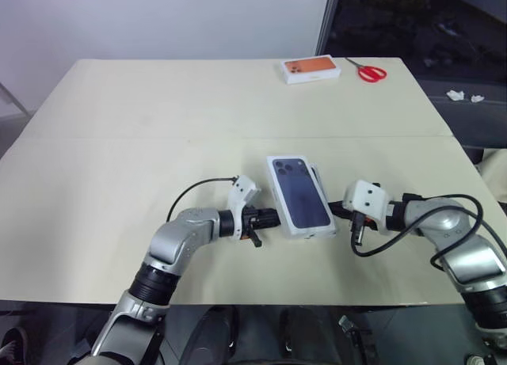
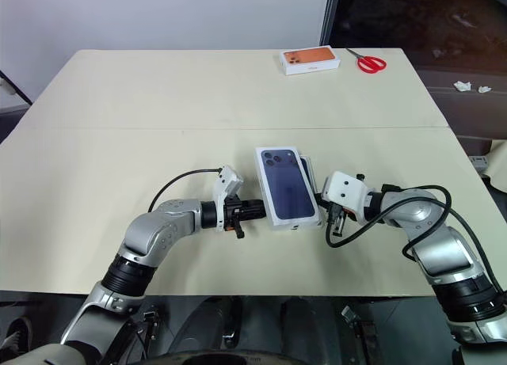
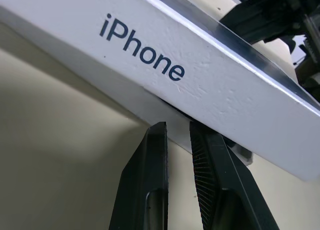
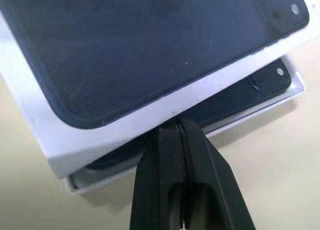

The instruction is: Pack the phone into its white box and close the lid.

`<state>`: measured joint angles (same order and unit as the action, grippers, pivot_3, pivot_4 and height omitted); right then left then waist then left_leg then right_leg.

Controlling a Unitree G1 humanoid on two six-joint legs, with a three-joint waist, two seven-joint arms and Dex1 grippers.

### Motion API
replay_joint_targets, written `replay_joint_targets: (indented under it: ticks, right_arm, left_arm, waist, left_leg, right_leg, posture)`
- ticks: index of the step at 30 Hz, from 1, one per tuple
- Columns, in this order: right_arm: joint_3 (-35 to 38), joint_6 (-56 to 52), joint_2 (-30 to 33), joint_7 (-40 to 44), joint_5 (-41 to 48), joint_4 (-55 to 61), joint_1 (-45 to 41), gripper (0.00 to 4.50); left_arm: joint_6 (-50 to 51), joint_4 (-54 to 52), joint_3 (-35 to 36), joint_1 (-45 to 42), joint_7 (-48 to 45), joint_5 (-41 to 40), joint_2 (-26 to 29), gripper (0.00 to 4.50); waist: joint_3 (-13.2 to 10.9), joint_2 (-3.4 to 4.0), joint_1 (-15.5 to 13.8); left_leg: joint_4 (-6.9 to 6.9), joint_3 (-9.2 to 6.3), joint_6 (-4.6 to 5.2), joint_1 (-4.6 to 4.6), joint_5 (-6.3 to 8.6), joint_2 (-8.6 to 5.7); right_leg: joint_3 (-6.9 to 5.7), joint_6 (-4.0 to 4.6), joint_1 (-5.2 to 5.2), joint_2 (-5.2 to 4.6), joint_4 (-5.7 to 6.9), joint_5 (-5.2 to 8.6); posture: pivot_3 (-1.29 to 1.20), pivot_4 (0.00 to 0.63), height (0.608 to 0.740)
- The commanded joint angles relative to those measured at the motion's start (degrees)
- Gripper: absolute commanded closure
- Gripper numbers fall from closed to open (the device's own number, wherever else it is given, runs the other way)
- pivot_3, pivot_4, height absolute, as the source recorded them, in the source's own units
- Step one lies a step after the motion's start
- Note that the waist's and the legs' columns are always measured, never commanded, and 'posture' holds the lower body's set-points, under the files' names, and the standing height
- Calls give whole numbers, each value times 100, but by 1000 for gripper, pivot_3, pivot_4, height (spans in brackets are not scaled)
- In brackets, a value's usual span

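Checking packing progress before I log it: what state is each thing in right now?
lid: on the box, askew, not fully seated
white box: base partly uncovered
phone: inside the base
left gripper: fingers slightly apart, at the lid's side
right gripper: shut, against the lid's edge
scissors: closed

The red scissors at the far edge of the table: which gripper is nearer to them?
Right. The right gripper sits at the lid's right edge, on the same side as the red scissors; the left gripper is at the lid's left edge, farther off.
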<state>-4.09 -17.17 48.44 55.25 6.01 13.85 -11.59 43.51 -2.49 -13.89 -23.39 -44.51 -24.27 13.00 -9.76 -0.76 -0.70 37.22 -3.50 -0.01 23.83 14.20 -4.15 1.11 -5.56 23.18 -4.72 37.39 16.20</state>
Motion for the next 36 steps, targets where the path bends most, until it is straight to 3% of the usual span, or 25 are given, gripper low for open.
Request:
replay_joint_targets:
  ticks: [1,19,36]
  right_arm:
    - [203,4,113,-8,61,293,30,4475]
    - [215,6,-13,-327,-18,-80,-255,4475]
    - [-25,-253,-246,-296,-2,139,-401,4475]
  left_arm:
    - [34,-266,-74,-115,-33,-54,-6,3701]
    - [372,-564,368,195,-178,-249,905,3701]
    - [-11,6,218,-75,76,-35,205,3701]
  waist:
    - [0,0,-3]
    - [0,0,2]
    - [0,0,3]
  left_leg:
    - [0,0,0,0,0,0]
    - [-1,0,0,-3,0,1]
    - [0,0,-4,-3,-2,0]
  right_leg:
    - [0,0,0,0,0,0]
    - [1,0,-1,0,1,0]
    - [1,0,-2,0,1,0]
  posture:
    - [0,150,740]
    - [0,150,740]
    - [0,150,740]
